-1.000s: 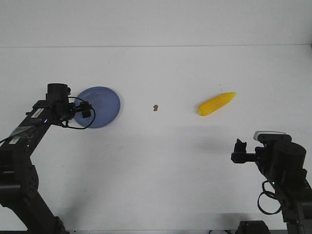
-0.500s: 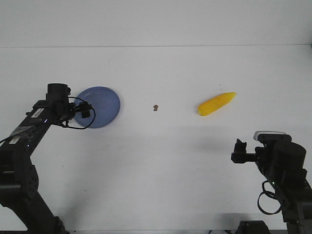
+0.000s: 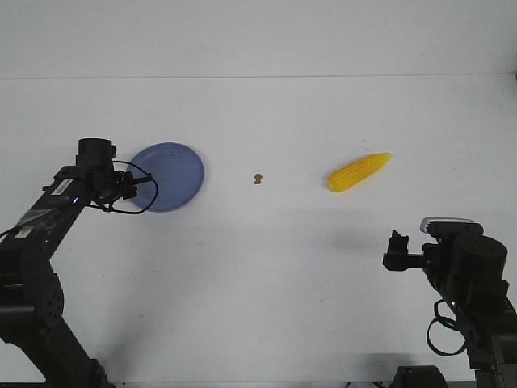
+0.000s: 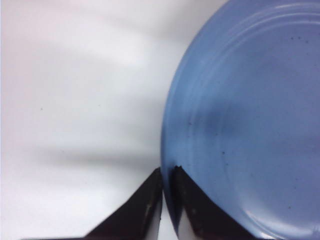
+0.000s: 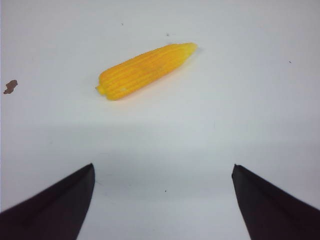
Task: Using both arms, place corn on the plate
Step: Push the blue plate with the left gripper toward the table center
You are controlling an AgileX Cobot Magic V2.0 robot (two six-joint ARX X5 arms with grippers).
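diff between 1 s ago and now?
The left pincer, shut on the rim of the round periwinkle-blue plate, has dragged the plate slightly toward the table's middle. The yellow corn cob, brown speck and open right pincer are unchanged.

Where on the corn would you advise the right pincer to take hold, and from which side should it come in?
I would grip the corn around its thick middle, coming down from above. It lies flat on the table, slanting, its narrow tip pointing away to the right, so the fingers should close across its width. The right pincer is open wide and the space around the cob is bare.
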